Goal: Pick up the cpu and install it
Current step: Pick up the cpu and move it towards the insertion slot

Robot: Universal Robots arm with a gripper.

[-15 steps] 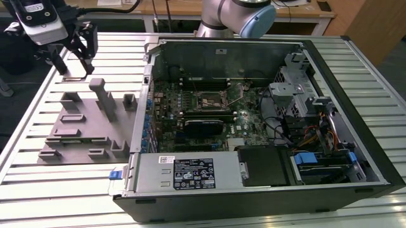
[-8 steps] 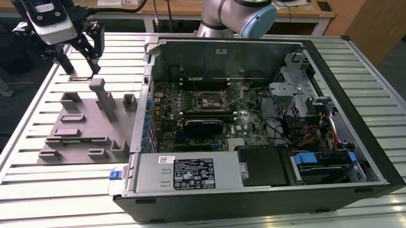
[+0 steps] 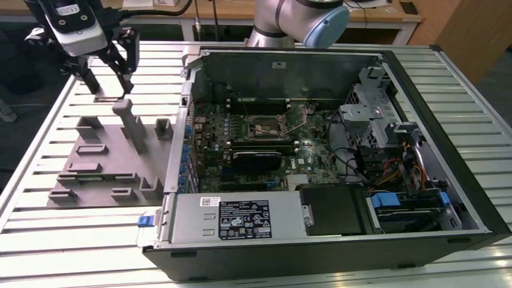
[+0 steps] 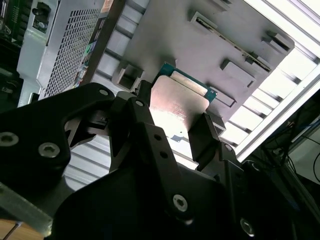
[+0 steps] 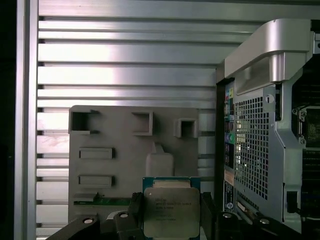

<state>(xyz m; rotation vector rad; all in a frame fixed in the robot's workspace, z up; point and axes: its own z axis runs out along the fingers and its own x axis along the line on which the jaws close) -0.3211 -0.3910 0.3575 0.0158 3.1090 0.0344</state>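
The cpu [image 5: 171, 207] is a small square chip with a silvery metal top and a pale green-edged rim. My gripper [image 5: 171, 220] is shut on it, with a black finger on each of two opposite edges. In the second wrist view the cpu [image 4: 179, 97] hangs between the fingers [image 4: 205, 132] above the grey fixture block [image 4: 200, 45]. In the exterior view my gripper [image 3: 107, 78] is raised over the far end of that block [image 3: 104, 156], at the exterior view's left of the open computer case [image 3: 416, 72]. The square socket frame [image 3: 264, 126] lies mid-motherboard inside the case.
The case lies on its side on a ribbed metal table [image 3: 48, 240]. It holds a power supply [image 3: 232, 219], a drive cage and cables [image 3: 392, 162]. An upright post [image 3: 129, 123] rises from the fixture block. The arm's base [image 3: 300, 18] stands behind the case.
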